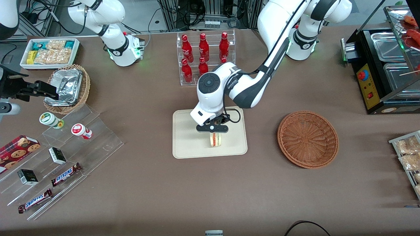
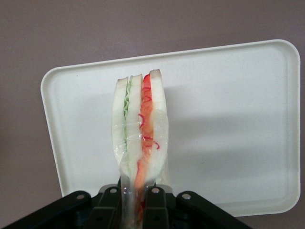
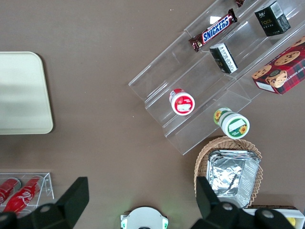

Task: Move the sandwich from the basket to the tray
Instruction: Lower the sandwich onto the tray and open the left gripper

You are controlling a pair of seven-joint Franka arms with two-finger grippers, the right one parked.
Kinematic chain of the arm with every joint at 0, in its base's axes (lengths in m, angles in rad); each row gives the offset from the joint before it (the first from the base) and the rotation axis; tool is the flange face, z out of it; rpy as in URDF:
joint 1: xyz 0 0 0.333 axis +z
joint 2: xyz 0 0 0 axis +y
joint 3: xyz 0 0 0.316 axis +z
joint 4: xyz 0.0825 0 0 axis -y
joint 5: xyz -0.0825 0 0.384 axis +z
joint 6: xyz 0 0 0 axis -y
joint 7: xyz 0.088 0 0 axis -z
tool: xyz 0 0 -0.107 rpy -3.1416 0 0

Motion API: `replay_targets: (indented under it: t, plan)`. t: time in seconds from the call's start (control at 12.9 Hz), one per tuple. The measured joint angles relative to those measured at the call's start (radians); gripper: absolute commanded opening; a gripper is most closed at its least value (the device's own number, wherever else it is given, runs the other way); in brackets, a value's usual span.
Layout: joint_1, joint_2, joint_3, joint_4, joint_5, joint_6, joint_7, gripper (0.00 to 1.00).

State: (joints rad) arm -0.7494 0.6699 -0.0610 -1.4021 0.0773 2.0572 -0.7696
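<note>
Gripping sandwich (image 2: 140, 126) | hand (image 1: 212, 130) above tray (image 1: 187, 144) | brown table (image 1: 147, 183)

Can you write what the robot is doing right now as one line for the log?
end effector: over tray, shut on sandwich | sandwich: held above tray | basket: bare | step: lower and release

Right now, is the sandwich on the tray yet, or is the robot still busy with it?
Nearly there. Done: the basket is empty, so the sandwich has been lifted out. In hand: the gripper is shut on the sandwich and hangs over the tray; whether the sandwich touches the tray yet, I cannot tell. Left: let go of it on the tray and pull the arm away.
</note>
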Motion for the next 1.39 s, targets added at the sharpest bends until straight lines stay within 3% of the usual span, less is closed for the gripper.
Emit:
replay_targets:
  t: [0.77,0.85,0.93,1.01,1.39]
  plan:
    - [-0.042,0.109,-0.001,0.007,0.001,0.155,-0.024,0.0]
    - [-0.047,0.119,-0.001,0.01,0.001,0.16,-0.028,0.27]
    - [-0.051,0.125,-0.001,0.014,0.001,0.162,-0.03,0.87]
    - [-0.054,0.129,-0.001,0.018,0.001,0.162,-0.032,1.0]
    - [-0.055,0.128,0.005,0.036,0.002,0.162,-0.04,1.0]
